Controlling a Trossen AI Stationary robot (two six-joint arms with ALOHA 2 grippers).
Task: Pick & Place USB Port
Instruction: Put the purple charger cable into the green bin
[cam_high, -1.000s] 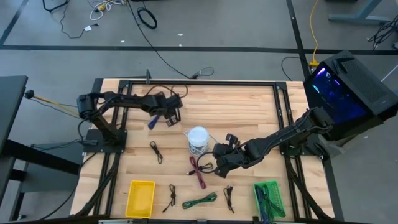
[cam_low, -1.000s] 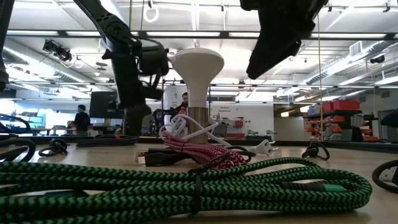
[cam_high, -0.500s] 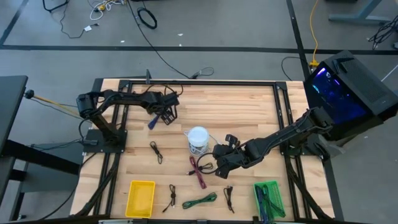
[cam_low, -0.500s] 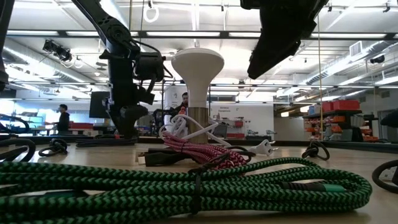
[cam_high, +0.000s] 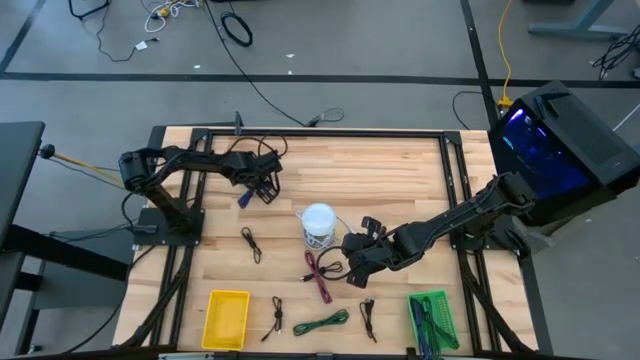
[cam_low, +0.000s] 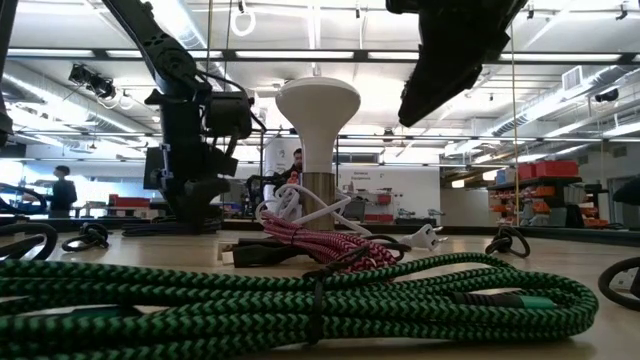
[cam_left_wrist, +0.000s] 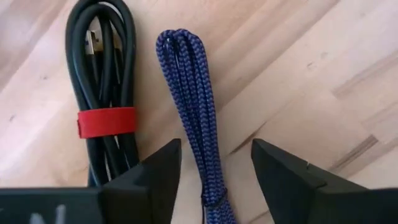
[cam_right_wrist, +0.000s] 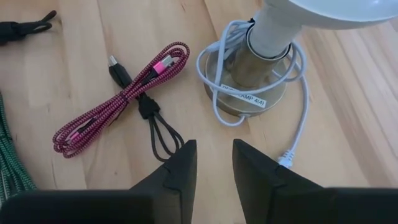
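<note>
A blue braided cable bundle lies flat on the wood next to a black cable bundle with a red tie. My left gripper is open. It hovers low at the table's far left, with one finger on each side of the blue bundle. My right gripper is open a little and hangs well above the table. Below it lie a pink braided cable and a black cable loop.
A white lamp with a loose white cord stands mid-table. Near the front edge are a yellow bin, a green bin holding cables, a green braided cable and small black cables.
My left gripper has moved toward the table's left edge, to a place over the blue cable bundle. The cables have not moved.
</note>
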